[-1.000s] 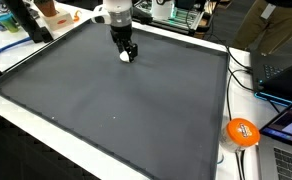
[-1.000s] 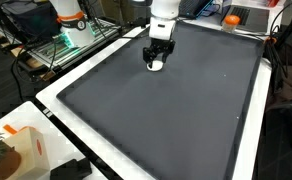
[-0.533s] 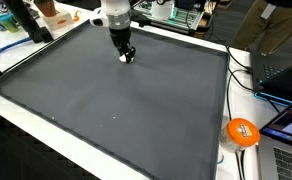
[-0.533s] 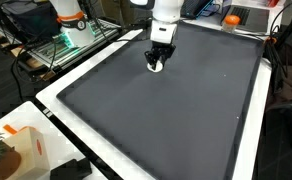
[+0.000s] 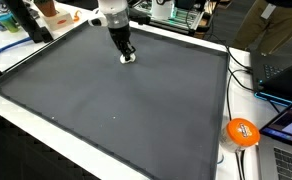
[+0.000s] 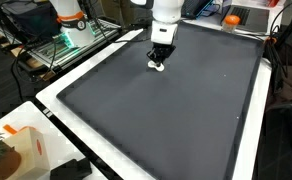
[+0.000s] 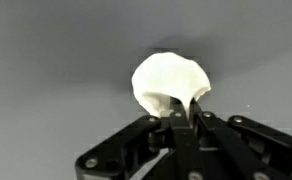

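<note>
The gripper (image 7: 183,110) is pinching, fingers nearly together, the near edge of a white crumpled lump (image 7: 164,78). The lump is lying roundish, showing no clear long axis, toward the dark surface's (image 5: 116,110) far side. The arm (image 6: 166,15) is standing upright above it, pointing straight down.

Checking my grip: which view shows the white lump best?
The wrist view: the white lump fills the middle, with the gripper shut on its near edge. In both exterior views it is only a small speck under the gripper, on the dark mat.
</note>
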Tool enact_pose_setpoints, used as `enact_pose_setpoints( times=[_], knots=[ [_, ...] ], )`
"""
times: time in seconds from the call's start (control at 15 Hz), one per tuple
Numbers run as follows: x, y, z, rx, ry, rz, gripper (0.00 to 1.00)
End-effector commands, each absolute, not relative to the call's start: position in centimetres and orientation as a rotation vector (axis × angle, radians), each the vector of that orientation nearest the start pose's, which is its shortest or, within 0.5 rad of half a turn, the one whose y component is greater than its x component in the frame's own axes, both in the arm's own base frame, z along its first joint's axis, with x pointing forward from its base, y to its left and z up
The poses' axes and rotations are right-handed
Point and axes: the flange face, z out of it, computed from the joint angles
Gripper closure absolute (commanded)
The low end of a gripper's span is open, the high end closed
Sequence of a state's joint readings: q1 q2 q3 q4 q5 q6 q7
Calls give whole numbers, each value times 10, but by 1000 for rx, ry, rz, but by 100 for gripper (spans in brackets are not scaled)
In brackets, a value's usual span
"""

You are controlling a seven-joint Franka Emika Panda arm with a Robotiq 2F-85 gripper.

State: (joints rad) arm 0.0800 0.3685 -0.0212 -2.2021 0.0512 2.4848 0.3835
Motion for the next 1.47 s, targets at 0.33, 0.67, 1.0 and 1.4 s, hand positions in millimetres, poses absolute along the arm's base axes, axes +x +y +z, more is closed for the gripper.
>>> enact_pose_setpoints(
  times=[0.33,0.67,1.0,1.4],
  knots=[
    [557,74,257,-3090,416,-37,99],
    [568,72,238,-3141,362,-56,99],
    [583,70,217,-3132,347,-51,99],
    [598,72,203,-3151,319,-71,99]
  ],
)
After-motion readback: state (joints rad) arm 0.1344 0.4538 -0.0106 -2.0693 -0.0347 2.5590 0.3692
